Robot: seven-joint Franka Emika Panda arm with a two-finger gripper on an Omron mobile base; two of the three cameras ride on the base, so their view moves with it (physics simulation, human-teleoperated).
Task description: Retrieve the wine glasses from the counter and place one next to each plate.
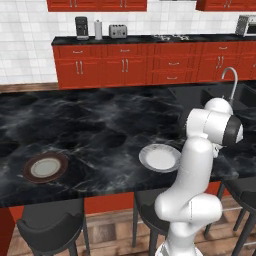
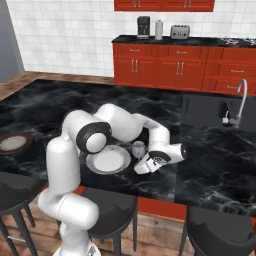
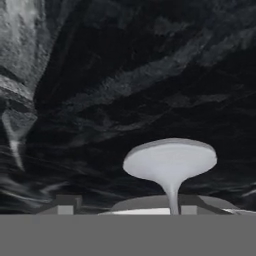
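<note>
Beside the pale plate [image 2: 108,161], on its right, one wine glass [image 2: 138,148] stands upright on the black marble bench [image 2: 210,160], with the tool [image 2: 142,165] low at its stem. The hand view has the glass's round foot [image 3: 170,159] and thin stem between two finger tips [image 3: 67,204] that stand clear of the stem on either side, so the tool looks open and holding nothing.

The risk, as I judge it, lies in backing away: the fingers bracket a thin stem on a top-heavy glass, so any sideways drift or twist could clip it and tip the glass onto the plate or roll it toward the near edge.

From the left base view the arm's own body hides the glass and tool, yet it shows what the close view cannot: a second, brown-rimmed plate [image 1: 45,167] well to the left, with no glass visible beside it.
</note>
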